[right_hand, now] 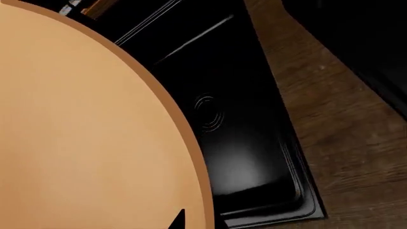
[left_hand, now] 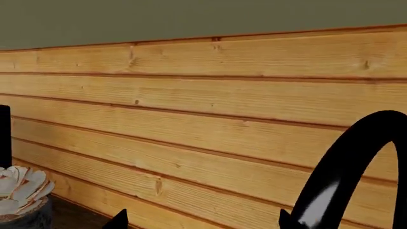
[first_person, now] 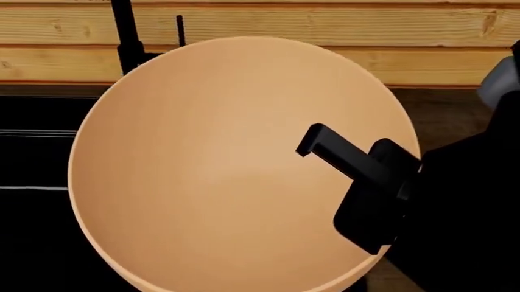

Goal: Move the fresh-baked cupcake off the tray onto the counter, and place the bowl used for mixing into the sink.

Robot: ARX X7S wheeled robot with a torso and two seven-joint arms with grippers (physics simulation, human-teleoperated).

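Holding the bowl [first_person: 219, 176] above the sink [right_hand: 241, 143], I am pinching its rim with the right gripper [first_person: 357, 176], judging it stiff, smooth and slippery, while I cannot tell how the left gripper is standing.

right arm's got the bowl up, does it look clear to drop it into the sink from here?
Probably yes. The right gripper holds the bowl by its rim above the sink, whose basin around the drain shows nothing in it.
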